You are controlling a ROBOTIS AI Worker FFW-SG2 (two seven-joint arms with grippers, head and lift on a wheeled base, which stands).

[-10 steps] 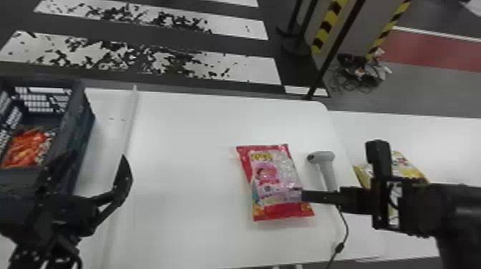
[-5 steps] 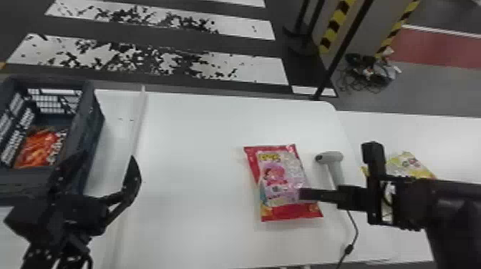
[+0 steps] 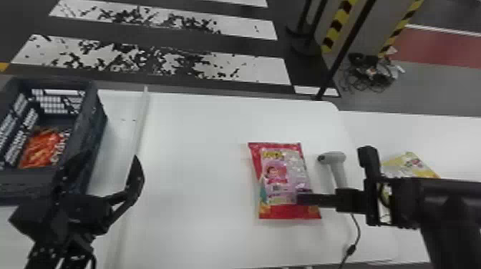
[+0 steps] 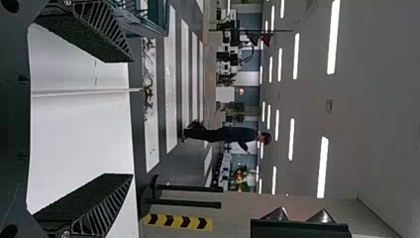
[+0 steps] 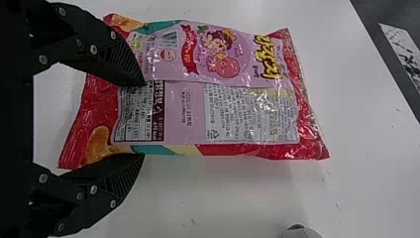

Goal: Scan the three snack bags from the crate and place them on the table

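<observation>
With my right pincer [image 5: 144, 119] parted wide over the red snack bag [image 5: 237, 114] lying on the bench [image 3: 200, 161], I judge it light, slick and crushable, best squeezed gently across its width.

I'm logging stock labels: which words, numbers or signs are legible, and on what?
Red snack bag: title, barcode, fine print; none I can quote with certainty.
Yellow snack bag: lettering too blurred.
Orange snack bag in the crate: print too small.
Striped post: yellow-black hazard stripes, no words legible.
</observation>
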